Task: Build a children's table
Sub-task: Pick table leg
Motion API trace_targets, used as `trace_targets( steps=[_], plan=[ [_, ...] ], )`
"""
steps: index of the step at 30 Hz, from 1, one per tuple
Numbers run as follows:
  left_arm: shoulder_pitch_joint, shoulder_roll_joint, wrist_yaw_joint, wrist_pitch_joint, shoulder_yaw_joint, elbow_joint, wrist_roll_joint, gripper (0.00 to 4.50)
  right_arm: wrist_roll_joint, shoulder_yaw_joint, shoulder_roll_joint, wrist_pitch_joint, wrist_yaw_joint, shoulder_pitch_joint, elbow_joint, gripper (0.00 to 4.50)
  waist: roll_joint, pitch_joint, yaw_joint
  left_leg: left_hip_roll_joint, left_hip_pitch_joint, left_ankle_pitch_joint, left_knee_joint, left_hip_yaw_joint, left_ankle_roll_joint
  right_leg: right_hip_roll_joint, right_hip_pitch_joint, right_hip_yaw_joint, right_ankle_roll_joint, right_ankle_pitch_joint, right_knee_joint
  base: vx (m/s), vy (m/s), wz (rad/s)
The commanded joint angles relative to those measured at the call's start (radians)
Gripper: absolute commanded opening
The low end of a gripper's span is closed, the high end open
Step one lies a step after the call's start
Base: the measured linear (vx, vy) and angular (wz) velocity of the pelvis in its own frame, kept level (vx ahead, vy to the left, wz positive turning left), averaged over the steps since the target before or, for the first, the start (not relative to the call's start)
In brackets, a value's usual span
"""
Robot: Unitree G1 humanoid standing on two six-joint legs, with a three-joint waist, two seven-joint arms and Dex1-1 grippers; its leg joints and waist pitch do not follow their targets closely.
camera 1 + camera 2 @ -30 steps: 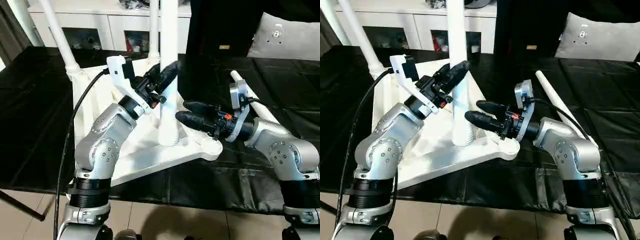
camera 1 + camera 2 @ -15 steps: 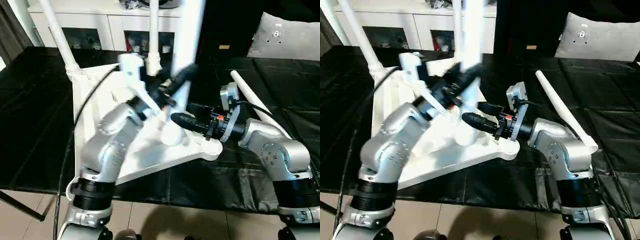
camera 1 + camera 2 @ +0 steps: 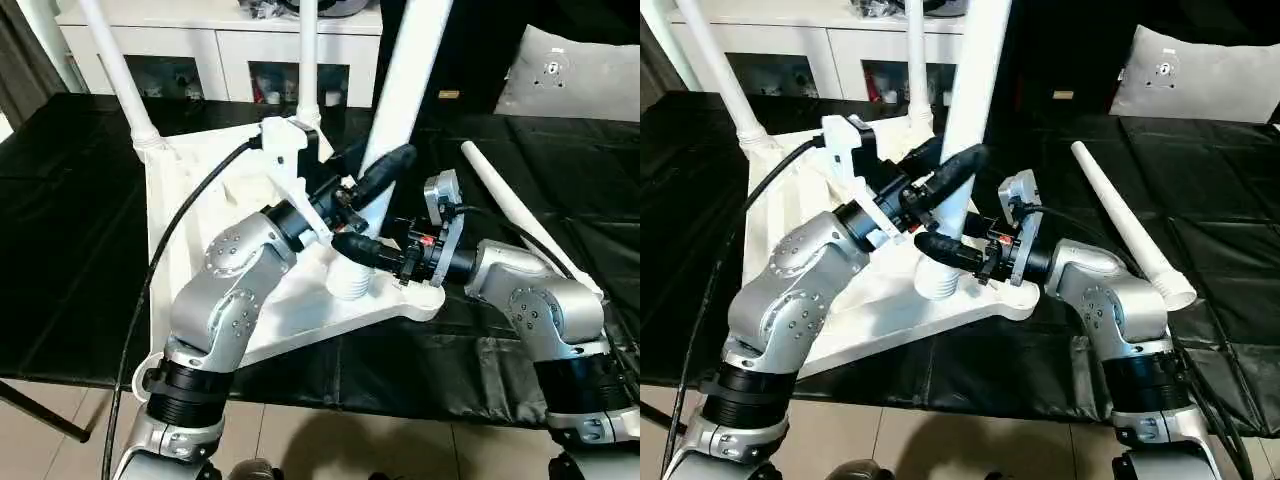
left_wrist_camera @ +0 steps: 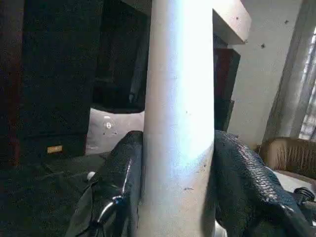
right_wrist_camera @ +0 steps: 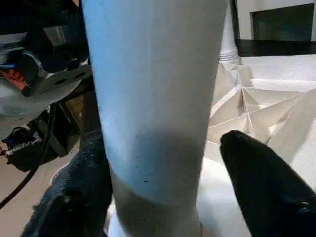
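Third leg (image 3: 405, 90) is being seated in the near corner socket (image 3: 352, 282) of the upturned top (image 3: 190, 190), centre of frame; it leans toward upper right, so seating is judged incomplete. Left gripper (image 3: 375, 178) is clamped on the shaft. Right gripper (image 3: 362, 248) straddles the leg's base with one finger (image 5: 261, 182) clear of it, jaws apart. Next move calls for the leg to be brought upright and pressed or turned home. Two legs (image 3: 120, 70) stand at upper left; a fourth leg (image 3: 510, 205) lies loose at right. The socket corner sits near the table edge (image 3: 400, 405); room is open to the right
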Motion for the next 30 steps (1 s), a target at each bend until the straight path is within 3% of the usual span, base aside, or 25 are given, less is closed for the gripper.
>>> trace_targets(
  steps=[1, 7, 19, 23, 30],
  plan=[
    [0.004, -0.001, -0.02, -0.015, -0.012, -0.026, 0.003, 1.8, 0.0, 0.015, -0.003, -0.002, 0.005, -0.022, 0.01, 3.0, -0.015, -0.083, -0.001, 0.065, 0.002, -0.046, -0.06, -0.023, 0.072, -0.092, 0.07, 0.072, -0.02, -0.308, -0.065, 0.0, 0.0, 0.0],
    [0.006, -0.002, -0.028, -0.018, -0.023, -0.029, 0.003, 1.8, -0.005, 0.018, 0.002, 0.001, 0.011, -0.023, 0.017, 2.42, -0.015, -0.083, -0.001, 0.065, 0.003, -0.048, -0.06, -0.023, 0.071, -0.091, 0.069, 0.072, -0.019, -0.31, -0.065, 0.0, 0.0, 0.0],
    [0.011, 0.0, -0.045, -0.021, -0.037, -0.032, 0.014, 1.8, -0.002, 0.025, 0.0, 0.013, 0.024, -0.023, 0.025, 2.41, -0.015, -0.081, -0.001, 0.064, 0.002, -0.067, -0.061, -0.024, 0.061, -0.09, 0.068, 0.07, 0.003, -0.355, -0.071, 0.0, 0.0, 0.0],
    [0.011, 0.003, -0.05, -0.021, -0.04, -0.032, 0.017, 1.8, 0.023, 0.013, 0.007, 0.036, 0.026, -0.024, 0.018, 2.74, -0.015, -0.082, -0.001, 0.063, 0.002, -0.064, -0.06, -0.024, 0.064, -0.09, 0.068, 0.07, -0.001, -0.348, -0.071, 0.0, 0.0, 0.0],
    [0.013, 0.005, -0.05, -0.018, -0.042, -0.034, 0.021, 1.8, -0.013, 0.025, 0.006, 0.004, 0.012, -0.025, 0.032, 3.24, -0.014, -0.081, -0.001, 0.063, 0.002, -0.071, -0.06, -0.023, 0.056, -0.091, 0.068, 0.071, -0.004, -0.353, -0.071, 0.0, 0.0, 0.0]
  ],
)
